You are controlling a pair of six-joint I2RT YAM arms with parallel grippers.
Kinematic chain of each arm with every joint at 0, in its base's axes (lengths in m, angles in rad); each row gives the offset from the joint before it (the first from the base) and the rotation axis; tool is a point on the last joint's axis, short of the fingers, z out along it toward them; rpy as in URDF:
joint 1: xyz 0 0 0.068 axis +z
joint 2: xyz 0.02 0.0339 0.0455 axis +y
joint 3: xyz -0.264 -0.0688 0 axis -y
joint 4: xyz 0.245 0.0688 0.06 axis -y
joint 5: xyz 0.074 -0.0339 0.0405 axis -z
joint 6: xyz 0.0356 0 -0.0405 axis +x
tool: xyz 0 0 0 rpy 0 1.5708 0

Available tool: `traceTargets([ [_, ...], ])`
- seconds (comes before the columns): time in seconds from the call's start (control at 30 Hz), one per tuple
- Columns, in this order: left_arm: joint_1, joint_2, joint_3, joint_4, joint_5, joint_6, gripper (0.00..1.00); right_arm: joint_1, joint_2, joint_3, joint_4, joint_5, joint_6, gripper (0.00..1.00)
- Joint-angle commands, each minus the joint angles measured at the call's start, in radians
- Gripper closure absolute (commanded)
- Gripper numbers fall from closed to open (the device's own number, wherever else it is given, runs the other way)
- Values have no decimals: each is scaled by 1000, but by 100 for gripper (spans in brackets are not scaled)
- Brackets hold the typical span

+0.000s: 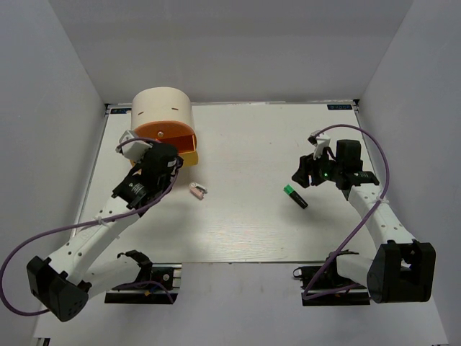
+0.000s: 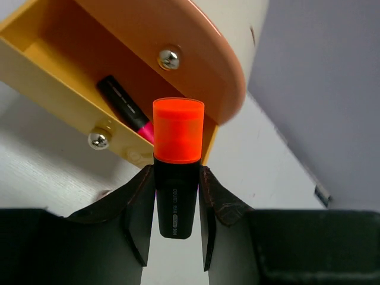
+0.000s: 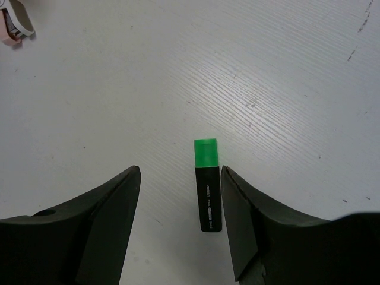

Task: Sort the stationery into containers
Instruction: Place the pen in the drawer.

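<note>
The white table (image 1: 252, 137) carries a cream drum-shaped organiser (image 1: 161, 109) at its far left corner, with its orange front facing the arms and a yellow drawer (image 2: 47, 65) pulled open at its base. The left arm (image 1: 108, 216) reaches up to the organiser's front, while the right arm (image 1: 374, 216) stretches over the table well to the organiser's right. The left gripper (image 2: 176, 178) sits just in front of the open drawer, its two fingers clamped on the black barrel of the orange-capped marker (image 2: 178, 130), which stands upright between them with the cap pointing at the organiser's front, close to the drawer's rim. The right gripper (image 3: 180, 172) is well apart from the organiser, with its fingers spread wide and nothing gripped. The green-capped marker (image 3: 207, 184) lies flat on the table in the gap between them, closer to the finger on the right of the wrist view, with its cap pointing away from the wrist. The pink-capped marker (image 2: 124, 107) lies slanted inside the organiser's open drawer. The pink-and-white clip (image 1: 197, 190) rests on the table a little in front of the organiser, just right of the left gripper. Two small metal knobs show on the organiser, one (image 2: 169, 58) on the orange front and one (image 2: 99, 140) on the drawer's face.
</note>
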Motion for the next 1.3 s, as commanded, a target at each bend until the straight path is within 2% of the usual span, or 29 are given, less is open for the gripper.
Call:
traceTargets([
  [0.0,29,-47,-66,114,-104,-177,95,-2,-9,-14,33,-23,-2,38],
  [0.07,54,-47,-76,174,-117,-177,95,0,-9,-19,32,-25,-6,38],
  [0.37,154,94,-44,257,-51,-250,95,-2,-14,-27,35,-25,-17,38],
  [0.67,211,175,-44,331,12,-287,87,-3,-20,-36,40,-16,-29,38],
  [0.8,220,191,-14,308,43,-287,75,-5,-19,-36,40,-12,-37,38],
  [1.0,220,172,-34,297,54,-287,45,-2,-2,-33,40,-11,-42,34],
  [1.13,220,151,-45,297,63,-287,34,-2,18,-21,32,9,-48,33],
  [1.27,220,119,-45,286,73,-287,31,1,53,1,18,53,-66,33],
])
